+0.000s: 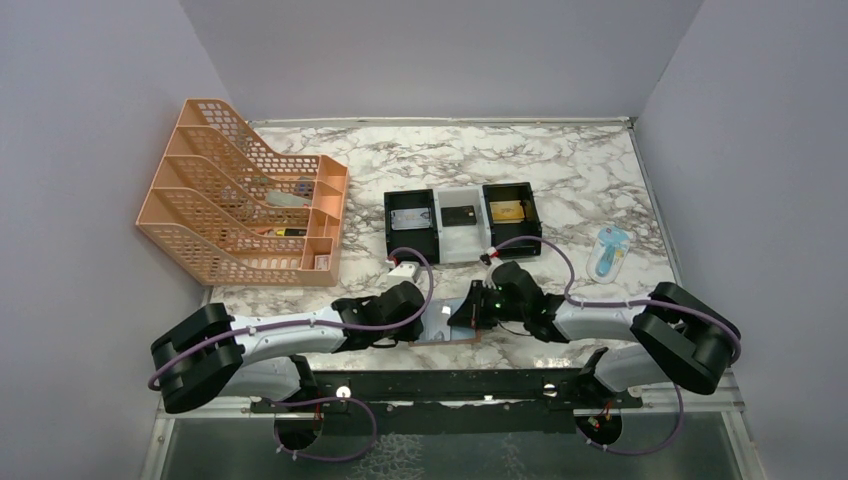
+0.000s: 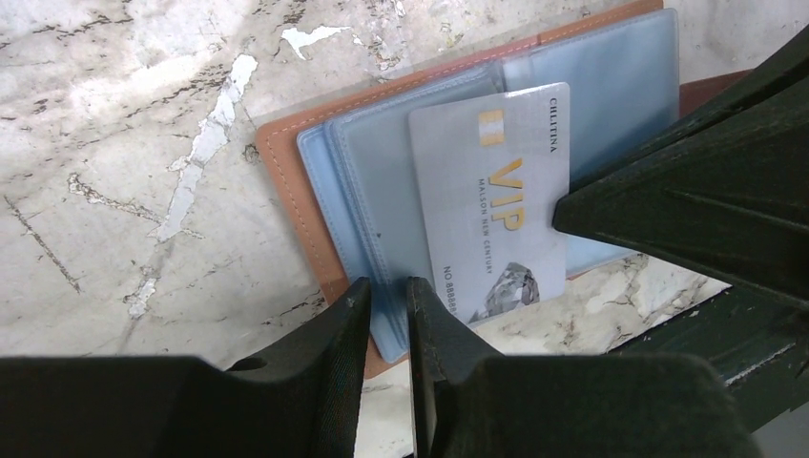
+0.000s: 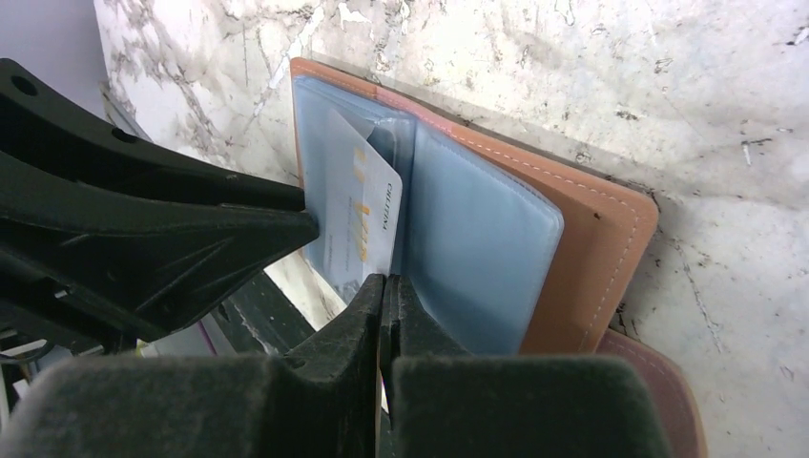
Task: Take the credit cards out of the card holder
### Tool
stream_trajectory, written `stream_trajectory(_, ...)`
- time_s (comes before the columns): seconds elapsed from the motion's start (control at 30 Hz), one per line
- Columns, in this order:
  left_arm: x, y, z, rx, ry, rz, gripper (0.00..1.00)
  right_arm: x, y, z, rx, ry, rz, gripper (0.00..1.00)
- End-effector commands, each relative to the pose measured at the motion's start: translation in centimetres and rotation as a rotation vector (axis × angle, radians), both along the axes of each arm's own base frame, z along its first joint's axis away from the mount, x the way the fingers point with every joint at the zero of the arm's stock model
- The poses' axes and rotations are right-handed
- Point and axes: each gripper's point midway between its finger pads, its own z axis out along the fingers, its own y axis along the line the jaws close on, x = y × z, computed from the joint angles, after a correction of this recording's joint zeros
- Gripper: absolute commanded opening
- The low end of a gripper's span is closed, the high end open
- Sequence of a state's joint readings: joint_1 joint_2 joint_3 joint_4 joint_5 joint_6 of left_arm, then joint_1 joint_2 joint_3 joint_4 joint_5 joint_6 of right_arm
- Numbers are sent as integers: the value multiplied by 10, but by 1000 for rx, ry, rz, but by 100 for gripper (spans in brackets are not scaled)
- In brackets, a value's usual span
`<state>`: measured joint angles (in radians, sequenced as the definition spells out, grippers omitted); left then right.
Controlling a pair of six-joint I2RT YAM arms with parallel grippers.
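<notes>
The holder [image 2: 286,162] lies open, sleeves up, at the near edge of the counter [image 2: 114,143], between the two arms. A silver card [image 2: 487,191] marked VIP sticks partway out of one blue sleeve, tilted. The right fingers [image 3: 358,315] are pressed together on the card's long edge, gripping it. The left fingers [image 2: 353,320] stand almost together, pinching the edge of one of the holder's blue sleeves. Farther back on the counter sits a three-part tray [image 1: 461,245] with a small flat item in each part, well apart from the holder. An orange rack [image 1: 250,200] stands to the tray's left.
</notes>
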<state>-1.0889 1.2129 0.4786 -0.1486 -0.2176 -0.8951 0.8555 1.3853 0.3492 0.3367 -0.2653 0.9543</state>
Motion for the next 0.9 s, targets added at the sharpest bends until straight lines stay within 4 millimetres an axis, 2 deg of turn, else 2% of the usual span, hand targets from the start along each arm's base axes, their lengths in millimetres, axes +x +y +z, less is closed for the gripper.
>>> stream_trajectory(0.0, -2, 8, -3, 46, -2, -4, 26, 4, -12, -4, -56, -35, -27, 1)
stream_trajectory(0.13, 0, 5, 8, 12, -24, -2, 35, 4, -13, -3, -69, -43, -20, 1)
stream_trajectory(0.37, 10, -7, 44, -90, -103, 1, 57, 3, -10, -5, -69, -34, -2, 2)
stream_trajectory(0.53, 9, -31, 64, -207, -121, -62, 61, 4, -9, -6, -74, -33, 6, 3)
stream_trajectory(0.7, 6, -50, 60, -256, -93, -98, 59, 14, -15, -4, -114, -65, -40, 4)
stream_trajectory(0.87, 8, -50, 36, -225, -54, -63, 53, 14, -12, -2, -109, -107, 10, 5)
